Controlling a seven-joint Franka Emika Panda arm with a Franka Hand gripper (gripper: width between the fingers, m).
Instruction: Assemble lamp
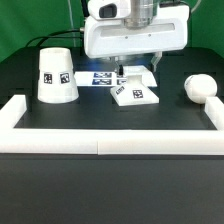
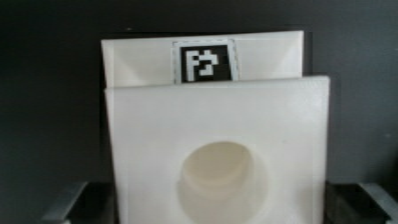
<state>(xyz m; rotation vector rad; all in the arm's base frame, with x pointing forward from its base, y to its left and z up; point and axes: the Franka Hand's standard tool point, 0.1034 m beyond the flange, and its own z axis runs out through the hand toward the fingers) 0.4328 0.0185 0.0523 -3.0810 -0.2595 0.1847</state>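
Observation:
The lamp's flat square base (image 1: 136,90) lies mid-table, tilted, with marker tags on its top and side. In the wrist view the base (image 2: 214,115) fills the picture, showing its oval socket hole (image 2: 228,180) and one tag (image 2: 206,62). My gripper (image 1: 128,72) hangs right over the base. In the wrist view the gripper (image 2: 221,205) is closed on the base, its dark fingers (image 2: 80,205) standing on either side of the base, against its edges. The cone shade (image 1: 56,75) stands at the exterior view's left. The rounded bulb (image 1: 200,88) lies at the right.
The marker board (image 1: 100,77) lies flat just behind the base, partly hidden by it. Long white border rails (image 1: 100,138) run along the front and both sides of the black table. A green backdrop stands behind.

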